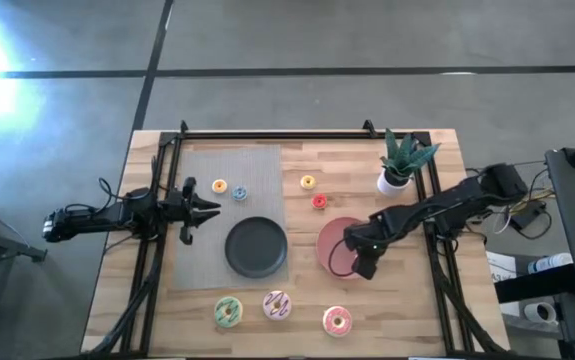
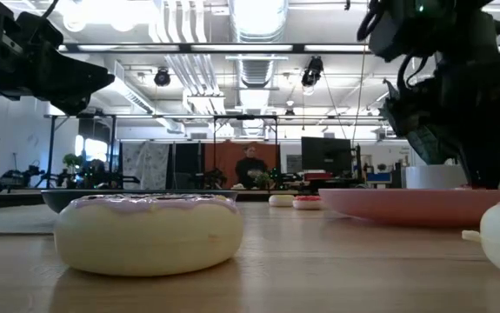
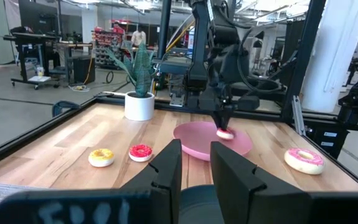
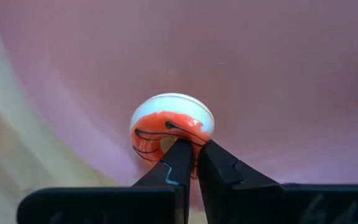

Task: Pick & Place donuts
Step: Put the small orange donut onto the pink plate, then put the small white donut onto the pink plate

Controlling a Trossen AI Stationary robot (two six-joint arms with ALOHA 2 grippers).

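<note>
My right gripper (image 1: 350,248) hangs over the pink plate (image 1: 329,232) and is shut on a tiny donut with red frosting, dark streaks and a white base (image 4: 166,121). My left gripper (image 1: 205,208) is open and hovers over the grey mat's left part, beside the black plate (image 1: 257,247). Tiny orange (image 1: 219,186), blue (image 1: 240,192), yellow (image 1: 308,182) and red (image 1: 319,201) donuts lie flat on the far half of the table. The green (image 1: 228,311), streaked white (image 1: 277,304) and pink (image 1: 337,320) large donuts lie along the near edge. My right gripper pinches the tiny red-frosted donut between its two fingertips (image 4: 180,152) at one side of the ring (image 4: 188,135). The fingers come from above, pointing down. The donut is tilted on edge below them, right at the pink plate's surface (image 3: 225,132). I cannot tell whether it touches the plate.
A potted plant (image 1: 399,165) stands at the far right, close behind my right arm. Black frame rails run along the table's left, right and far sides. Bare wood lies between the two plates and the three large donuts.
</note>
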